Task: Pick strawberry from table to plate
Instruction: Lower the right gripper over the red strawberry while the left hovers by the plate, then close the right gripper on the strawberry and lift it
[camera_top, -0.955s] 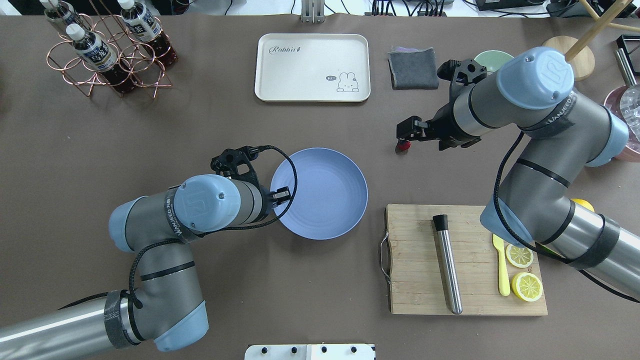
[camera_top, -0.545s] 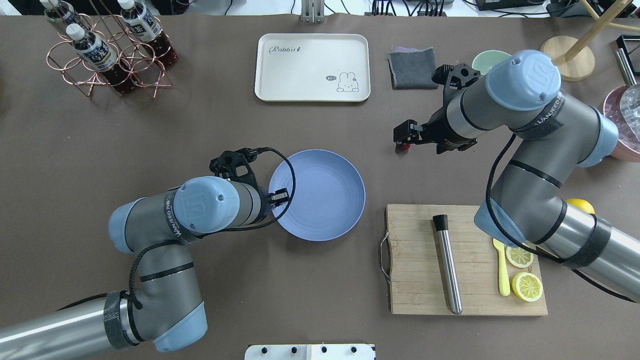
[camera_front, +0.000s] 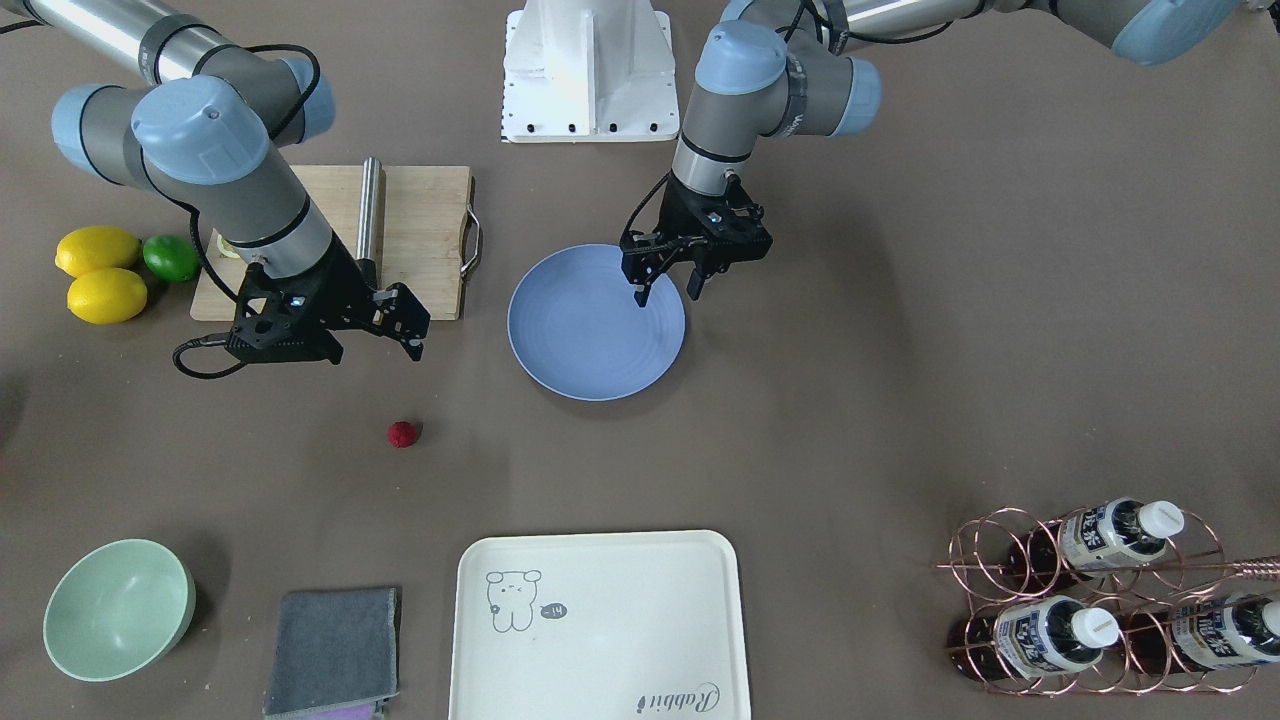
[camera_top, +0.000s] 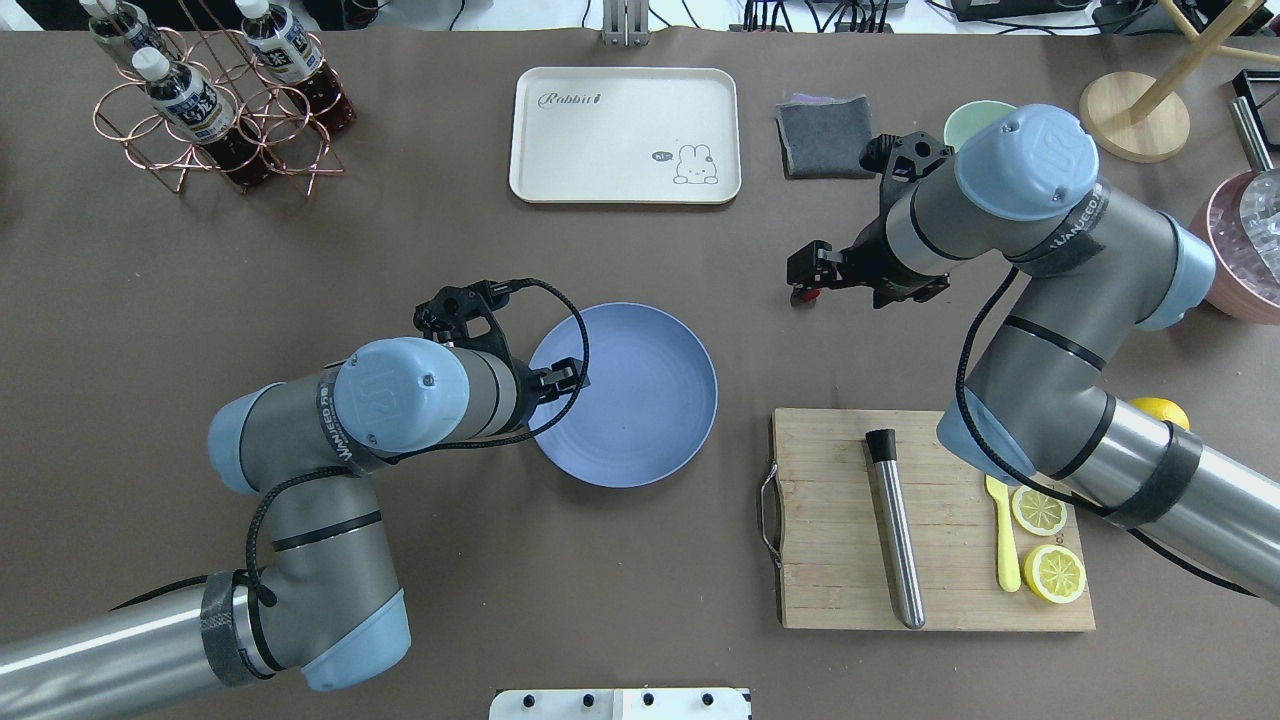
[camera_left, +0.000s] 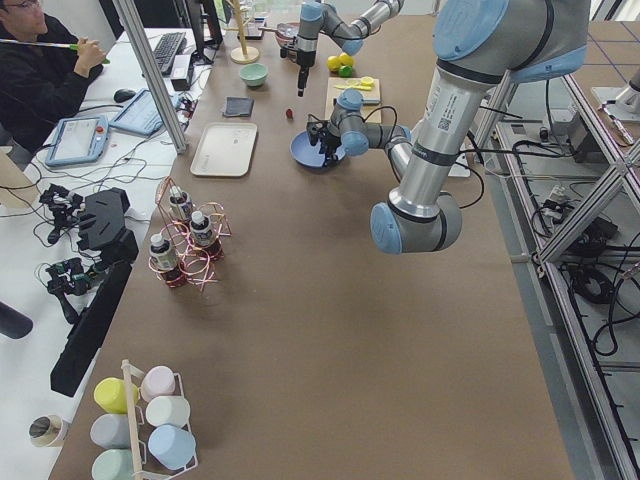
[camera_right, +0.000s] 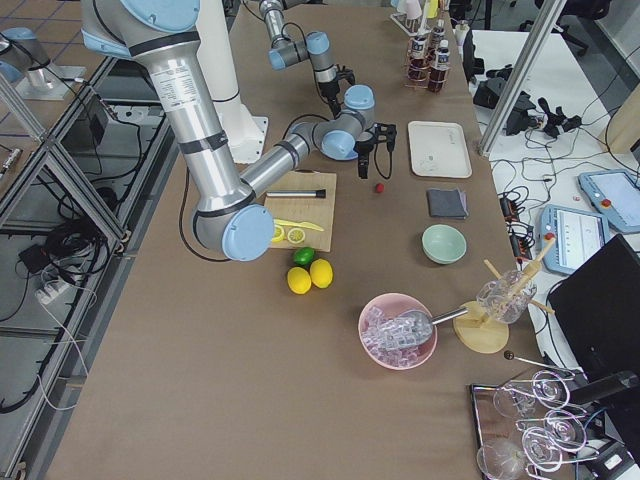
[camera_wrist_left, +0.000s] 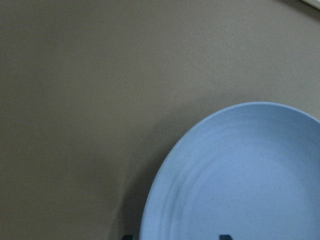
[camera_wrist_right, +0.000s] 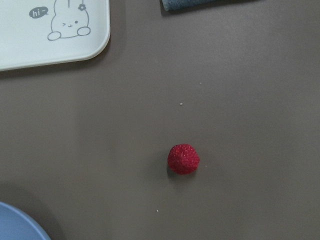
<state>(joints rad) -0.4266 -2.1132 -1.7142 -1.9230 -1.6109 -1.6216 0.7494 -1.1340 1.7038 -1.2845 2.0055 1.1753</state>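
Observation:
The small red strawberry lies on the grey-brown table, apart from the plate, and sits just below centre in the right wrist view. My right gripper hovers above it, open and holding nothing. In the overhead view it covers most of the strawberry. The blue-lavender plate lies mid-table. My left gripper is open at the plate's rim, with one finger over the plate and the other outside it. The left wrist view shows the plate and its rim running between the fingertips.
A cream tray and a grey cloth lie at the far side, with a mint bowl beside them. The cutting board carries a metal rod, a yellow knife and lemon slices. The bottle rack stands far left. Lemons and a lime lie near the board.
The plate has slid a little to the left together with my left gripper. My right arm has shifted slightly over the strawberry, which has stayed where it was.

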